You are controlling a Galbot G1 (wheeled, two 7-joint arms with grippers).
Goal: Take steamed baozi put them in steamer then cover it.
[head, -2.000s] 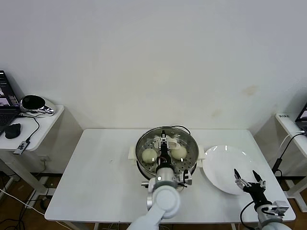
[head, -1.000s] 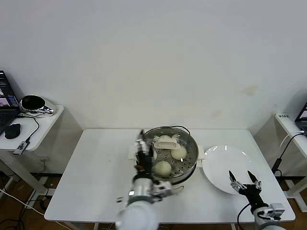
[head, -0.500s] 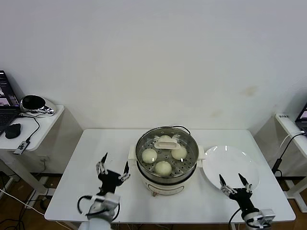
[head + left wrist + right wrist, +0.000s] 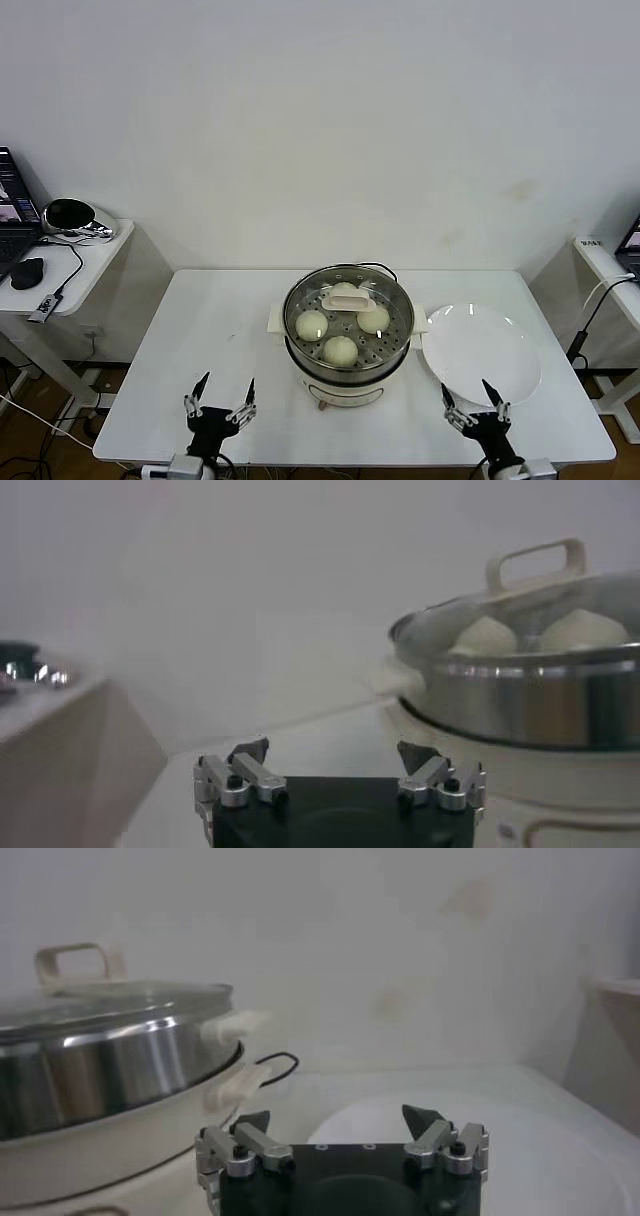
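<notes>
The steamer point(image 4: 347, 365) stands mid-table with a glass lid point(image 4: 392, 309) and cream handle point(image 4: 349, 293) on it. Three cream-white baozi point(image 4: 341, 349) show through the lid, with a fourth half hidden under the handle. My left gripper point(image 4: 220, 401) is open and empty at the front edge, left of the steamer. My right gripper point(image 4: 475, 405) is open and empty at the front edge, below the white plate point(image 4: 482, 353). The left wrist view shows the steamer point(image 4: 520, 690) and baozi point(image 4: 485, 635) beyond the open gripper point(image 4: 333, 752). The right wrist view shows the steamer point(image 4: 110, 1073), the plate point(image 4: 400, 1123) and the open gripper point(image 4: 338, 1116).
The flat white plate is bare, right of the steamer. A black cord point(image 4: 372, 266) runs behind the steamer. A side table point(image 4: 60, 262) with a laptop, mouse and headset stands at the far left. Another small table point(image 4: 610, 262) is at the far right.
My left arm has drawn back from over the steamer to the table's front left edge. My right gripper has also slid back towards the front edge. The lid stays on the steamer.
</notes>
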